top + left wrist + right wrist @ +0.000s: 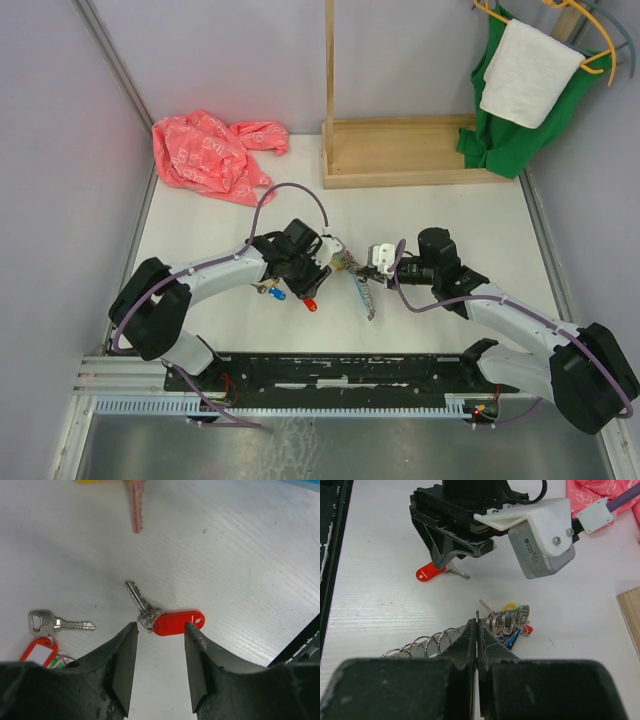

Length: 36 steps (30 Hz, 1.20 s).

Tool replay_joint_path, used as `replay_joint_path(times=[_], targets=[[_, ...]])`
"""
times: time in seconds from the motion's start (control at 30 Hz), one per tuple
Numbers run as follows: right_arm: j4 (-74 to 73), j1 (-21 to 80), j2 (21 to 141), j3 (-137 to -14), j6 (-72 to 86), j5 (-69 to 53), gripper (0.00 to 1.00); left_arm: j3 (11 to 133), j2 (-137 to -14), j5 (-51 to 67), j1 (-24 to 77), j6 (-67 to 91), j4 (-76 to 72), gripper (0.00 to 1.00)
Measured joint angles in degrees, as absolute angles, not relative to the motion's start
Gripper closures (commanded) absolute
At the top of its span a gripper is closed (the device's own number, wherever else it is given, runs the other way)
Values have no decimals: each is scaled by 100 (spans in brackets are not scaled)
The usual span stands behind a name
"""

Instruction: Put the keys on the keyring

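**Keyring pinched on the right, red-tagged key framed on the left**

Above the white table (440, 210), the keyring (507, 621), a long loop of silver coiled wire, is held up between the two arms. In the top view its long axis runs from the gripper tips toward the near edge, leaning slightly right. The right gripper (477, 627) is pressed together on the keyring's wire, and a thin wire end sticks up past its tips. Tags in yellow, green, red and blue bunch under the coil just beyond.

The left gripper (161, 628) stands spread, holding nothing, with a small silver key with an oblong red plastic tag (175, 622) lying flat on the table between its fingers. The tag lies across the gap, and the blade points away and to the left in the left wrist view.

A wooden stand (400, 150) sits at the far side, a green cloth (510, 140) and a white towel (525, 70) hang far right, and a crumpled pink plastic bag (205, 155) lies far left. The bag's white print cannot be read. A bare silver key on a red-framed tag (50, 623) lies left of the left gripper with its blade pointing right. Beyond it a key on a yellow tag (136, 510) points back toward the fingers. None of these lies between the left gripper's fingers and the red-tagged key.
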<state>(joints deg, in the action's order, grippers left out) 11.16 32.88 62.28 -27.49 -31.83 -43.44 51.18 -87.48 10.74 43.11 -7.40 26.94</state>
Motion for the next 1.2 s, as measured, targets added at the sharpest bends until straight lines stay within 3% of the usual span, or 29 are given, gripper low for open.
replay_joint_path(times=[0.53, 0.83, 1.2], targets=[[1109, 3288, 6184, -2729, -3199, -4344, 99, 4840, -8702, 2117, 3913, -2576, 2665, 56], [1109, 3288, 6178, -2729, -3201, -4344, 99, 4847, -8965, 2456, 3820, -2875, 2716, 57], [1107, 3288, 6145, -2727, -3203, -4344, 99, 5157, -9395, 2792, 3756, -2993, 2788, 65]])
